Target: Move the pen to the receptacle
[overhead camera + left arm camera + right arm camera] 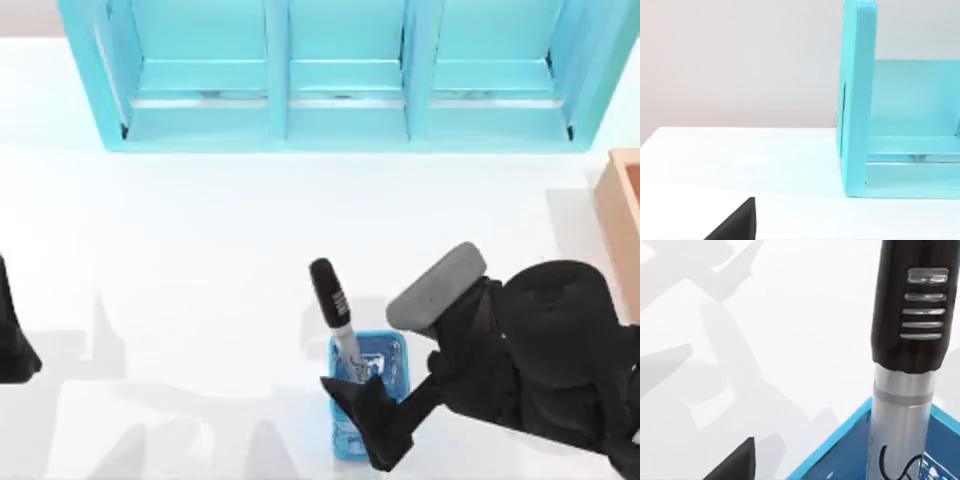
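Now our right gripper (pixel 352 392) is beside the pen (pixel 335 315), whose lower end stands tilted inside the blue receptacle (pixel 392 352). White table (pixel 200 250) lies open around it, with the turquoise shelf (pixel 340 120) far back. Our left gripper (pixel 12 345) waits at the left edge, cut off, so we cannot tell its fingers.

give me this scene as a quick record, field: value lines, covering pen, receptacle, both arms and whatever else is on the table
pen: black cap, silver-grey barrel, standing tilted with its lower end inside the receptacle
receptacle: small blue open box, near the front edge of the table, right of centre
right gripper: at the receptacle, by the pen's lower barrel
left arm: parked at the table's left edge
shelf: light blue unit with three compartments along the back
box: tan, at the right edge
table: white
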